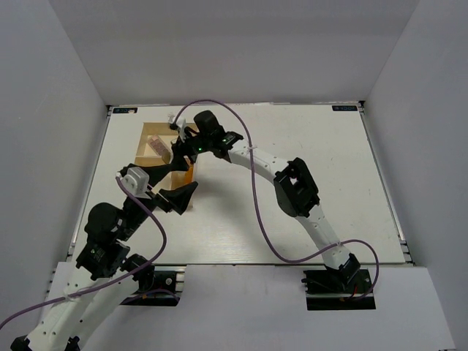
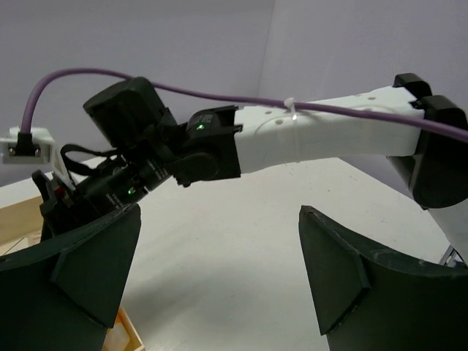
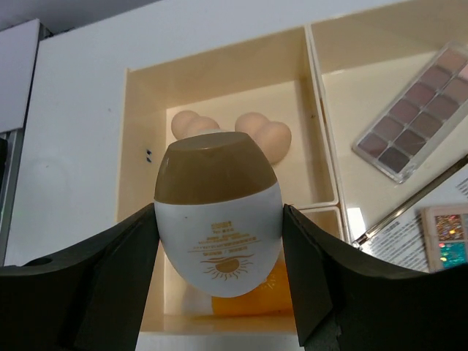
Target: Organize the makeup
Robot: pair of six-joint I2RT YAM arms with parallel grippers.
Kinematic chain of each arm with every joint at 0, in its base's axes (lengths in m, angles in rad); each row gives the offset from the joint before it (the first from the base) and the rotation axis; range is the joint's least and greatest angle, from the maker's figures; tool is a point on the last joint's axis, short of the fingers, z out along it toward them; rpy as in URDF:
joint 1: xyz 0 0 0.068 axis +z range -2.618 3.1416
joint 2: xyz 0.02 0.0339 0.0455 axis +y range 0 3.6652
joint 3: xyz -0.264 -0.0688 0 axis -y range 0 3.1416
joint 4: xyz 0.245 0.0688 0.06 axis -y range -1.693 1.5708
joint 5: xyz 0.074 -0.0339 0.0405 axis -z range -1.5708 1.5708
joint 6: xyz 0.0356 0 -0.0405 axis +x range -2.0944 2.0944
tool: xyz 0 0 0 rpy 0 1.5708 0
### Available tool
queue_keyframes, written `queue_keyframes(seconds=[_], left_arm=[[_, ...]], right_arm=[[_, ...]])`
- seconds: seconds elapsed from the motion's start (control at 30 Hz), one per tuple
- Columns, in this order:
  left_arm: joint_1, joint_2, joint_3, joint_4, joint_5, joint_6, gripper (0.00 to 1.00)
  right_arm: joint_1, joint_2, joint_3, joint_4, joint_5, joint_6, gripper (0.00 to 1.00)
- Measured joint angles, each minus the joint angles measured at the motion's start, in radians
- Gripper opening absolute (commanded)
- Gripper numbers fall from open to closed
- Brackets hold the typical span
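**Right gripper** [image 3: 219,230]
- The fingers [image 3: 110,278] are partly spread, with one pad on each flank of the white oval bottle [image 3: 217,183]. The bottle's brown cap points toward the top of the wrist camera's view.
- The grip crosses the widest part of the bottle, probably so the rounded body cannot roll out.
- The bottle hangs over a small compartment of the wooden box [image 3: 219,62]. I cannot tell whether it touches the compartment floor.
- The orange tube [image 3: 272,291] lies in that same compartment, mostly hidden under the bottle.
- Two beige sponges [image 3: 263,135] sit together in the adjoining compartment.
- An eyeshadow palette [image 3: 417,110] lies flat in the box's larger section, across the divider.
- A second palette [image 3: 447,234] lies on printed paper. I cannot tell whether it is inside the box.
- Judgement: the items are being sorted by kind, and the bottle is going in with the tube.

**Left gripper** [image 2: 219,219]
- The fingers [image 2: 88,270] are spread wide with nothing between them.
- It hovers high above the table, turned sideways toward the right arm.
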Motion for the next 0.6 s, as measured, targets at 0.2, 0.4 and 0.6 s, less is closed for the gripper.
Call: queue_keyframes(seconds=[0.2,0.4,0.6], left_arm=[[0.004,0.005,0.0,0.0,0.0,0.0,0.98],[0.011,0.006,0.0,0.0,0.0,0.0,0.98],[0.011,0.013,0.0,0.0,-0.002,0.0,0.98]], right_arm=[[-0.002,0.072,0.003,-0.016,-0.007,0.013,0.48],[-0.002,0.075,0.003,-0.044,-0.008,-0.008,0.82],[-0.002,0.061,-0.02,-0.051,-0.001,-0.039,0.85]])
